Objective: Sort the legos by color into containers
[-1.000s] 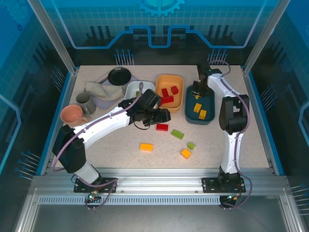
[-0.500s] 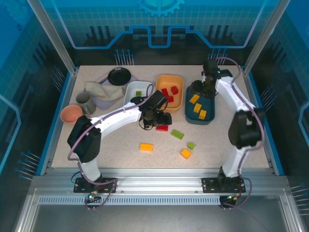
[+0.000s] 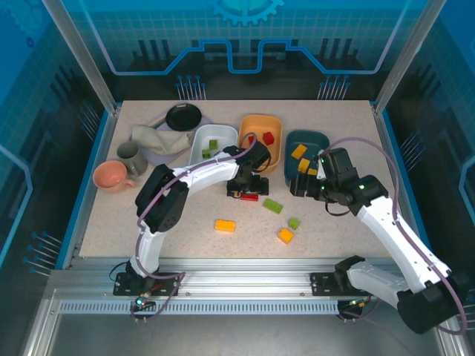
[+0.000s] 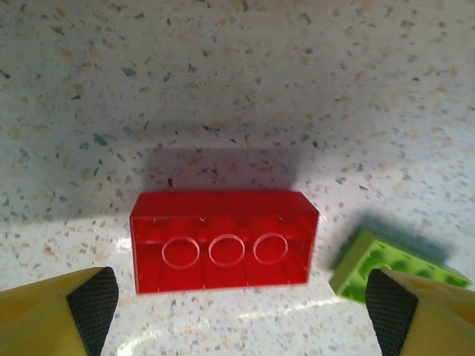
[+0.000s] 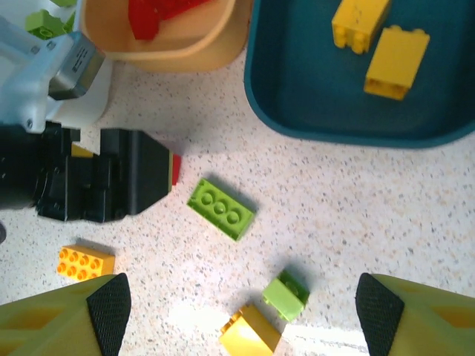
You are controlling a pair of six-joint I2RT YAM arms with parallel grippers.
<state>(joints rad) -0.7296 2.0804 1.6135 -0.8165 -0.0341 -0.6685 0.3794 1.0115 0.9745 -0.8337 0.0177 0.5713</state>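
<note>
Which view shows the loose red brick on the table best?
Left wrist: the red brick lies whole, centred, ahead of the open left gripper. Top external shows it partly hidden under that gripper; right wrist shows a red sliver beside it.

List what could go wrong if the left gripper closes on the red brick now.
1. The green brick lies right by one finger of the open left gripper. Closing may catch or shove it along with the red brick.
2. The red brick lies hollow side up and the fingers span its long axis, so it may slip or twist.
</note>
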